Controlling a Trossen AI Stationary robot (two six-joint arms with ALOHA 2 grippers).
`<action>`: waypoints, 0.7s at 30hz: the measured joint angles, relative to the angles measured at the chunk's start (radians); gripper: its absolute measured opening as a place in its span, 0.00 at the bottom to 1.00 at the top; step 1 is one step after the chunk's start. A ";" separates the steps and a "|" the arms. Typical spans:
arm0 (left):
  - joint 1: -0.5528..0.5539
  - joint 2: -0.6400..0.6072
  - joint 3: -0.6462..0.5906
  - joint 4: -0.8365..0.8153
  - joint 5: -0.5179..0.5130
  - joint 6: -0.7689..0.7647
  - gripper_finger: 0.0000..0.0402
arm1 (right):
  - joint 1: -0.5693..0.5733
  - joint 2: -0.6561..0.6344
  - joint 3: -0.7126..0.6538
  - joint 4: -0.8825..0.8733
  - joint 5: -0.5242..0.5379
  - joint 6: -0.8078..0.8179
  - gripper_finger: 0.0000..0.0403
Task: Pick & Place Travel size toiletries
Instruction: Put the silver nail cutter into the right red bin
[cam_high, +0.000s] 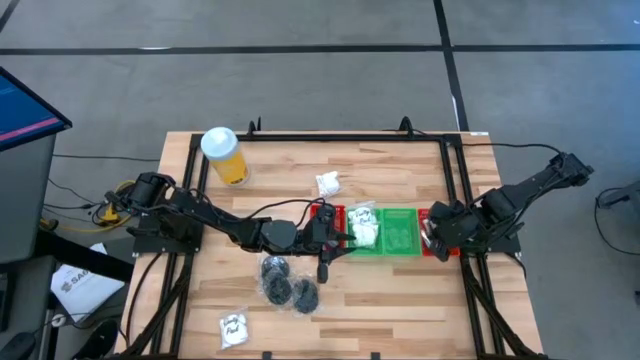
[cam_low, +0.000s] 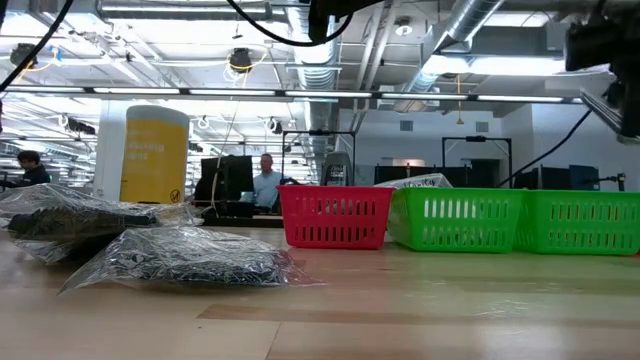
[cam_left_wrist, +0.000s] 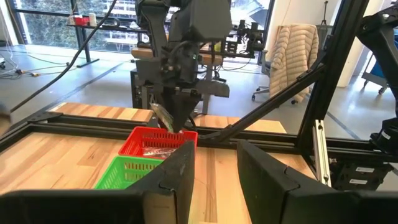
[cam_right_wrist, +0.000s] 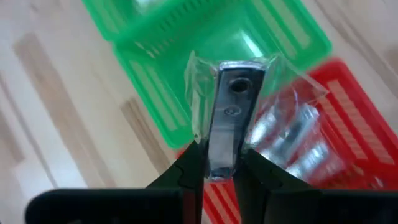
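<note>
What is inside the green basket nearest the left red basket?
In the green basket, white crinkly sachets lie, seen from above. From table height its mesh wall hides most of them, and anything under them cannot be seen.

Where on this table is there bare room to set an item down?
Bare wood lies right of the yellow cylinder, along the back, and right of the black-piece bags, at the front. Crowded: the red and green trays mid-table, with both grippers.

One yellow plastic cylinder with a white lid. Two red plastic baskets, two green plastic baskets. Three clear bags of black round pieces. Two white crinkly sachets loose on the wooden desk. Several clear packets with silver nail clippers.
</note>
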 joint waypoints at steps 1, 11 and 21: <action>0.000 0.000 0.000 0.000 0.000 0.000 0.28 | 0.000 0.000 0.000 -0.019 -0.004 0.014 0.12; 0.000 0.000 0.000 -0.002 0.000 0.000 0.28 | -0.001 0.002 0.000 -0.099 -0.075 0.090 0.12; 0.000 0.000 0.000 -0.003 0.000 0.000 0.28 | -0.013 0.013 0.000 -0.154 -0.103 0.019 0.12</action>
